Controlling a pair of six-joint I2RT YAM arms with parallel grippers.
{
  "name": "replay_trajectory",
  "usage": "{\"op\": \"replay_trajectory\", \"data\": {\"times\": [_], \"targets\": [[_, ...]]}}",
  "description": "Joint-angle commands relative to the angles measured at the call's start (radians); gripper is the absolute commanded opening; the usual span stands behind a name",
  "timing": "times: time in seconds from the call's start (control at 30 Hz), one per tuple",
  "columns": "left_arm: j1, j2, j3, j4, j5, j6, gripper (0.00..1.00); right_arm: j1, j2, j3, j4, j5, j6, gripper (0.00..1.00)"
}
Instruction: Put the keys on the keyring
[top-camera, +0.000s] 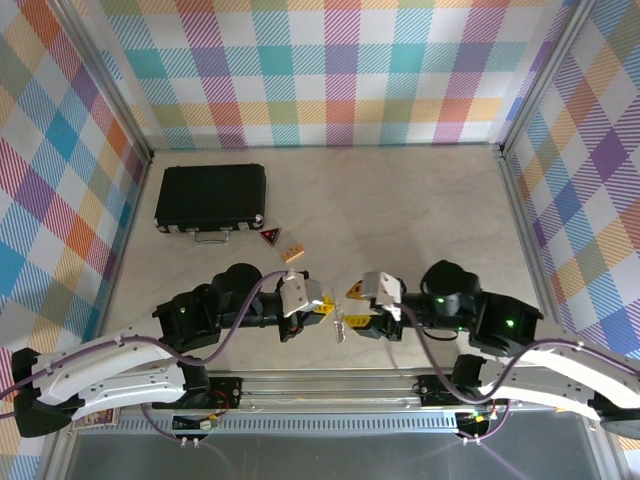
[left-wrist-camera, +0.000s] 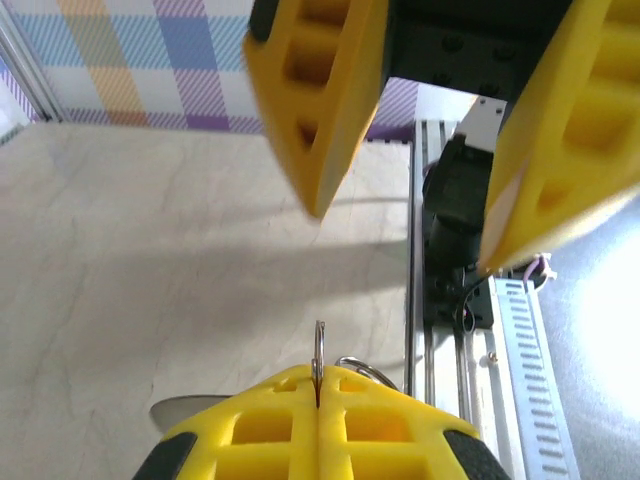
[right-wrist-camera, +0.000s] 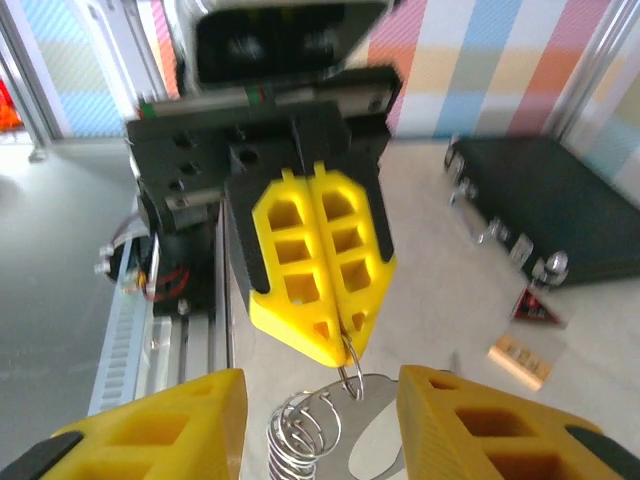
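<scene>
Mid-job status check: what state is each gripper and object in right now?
left gripper: shut on the keys' wire loop.
right gripper: open, fingers either side of the keys.
keys: bunched, hanging below the left gripper.
black case: closed, lying flat.
wooden block: lying loose near the red tag.

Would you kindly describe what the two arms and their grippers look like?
The left arm and right arm have white shells on the lower links, black joint housings with green lights, and purple cables looping along them. The left gripper and right gripper each have a white wrist block and two yellow, wedge-shaped fingers with rectangular cut-outs and black edging.
</scene>
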Motion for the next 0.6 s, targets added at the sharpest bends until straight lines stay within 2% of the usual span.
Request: {"op": "replay_trajectory", "data": {"times": [0.0, 0.13, 0.3, 0.57], "targets": [[0.007, -0.049, -0.035, 0.154, 0.043, -0.028, 0.0, 0.006, -0.078, -0.047, 0.124, -0.035, 0.076, 0.42], [0.007, -0.081, -0.06, 0.245, 0.094, -0.058, 0.0, 0.006, -0.123, -0.061, 0.16, -0.067, 0.095, 0.42], [0.007, -0.092, -0.055, 0.279, 0.118, -0.074, 0.0, 0.006, -0.093, -0.045, 0.15, -0.067, 0.095, 0.42], [0.007, -0.093, -0.061, 0.224, -0.019, -0.063, 0.0, 0.004, -0.026, -0.015, 0.143, 0.017, 0.125, 0.59]]}}
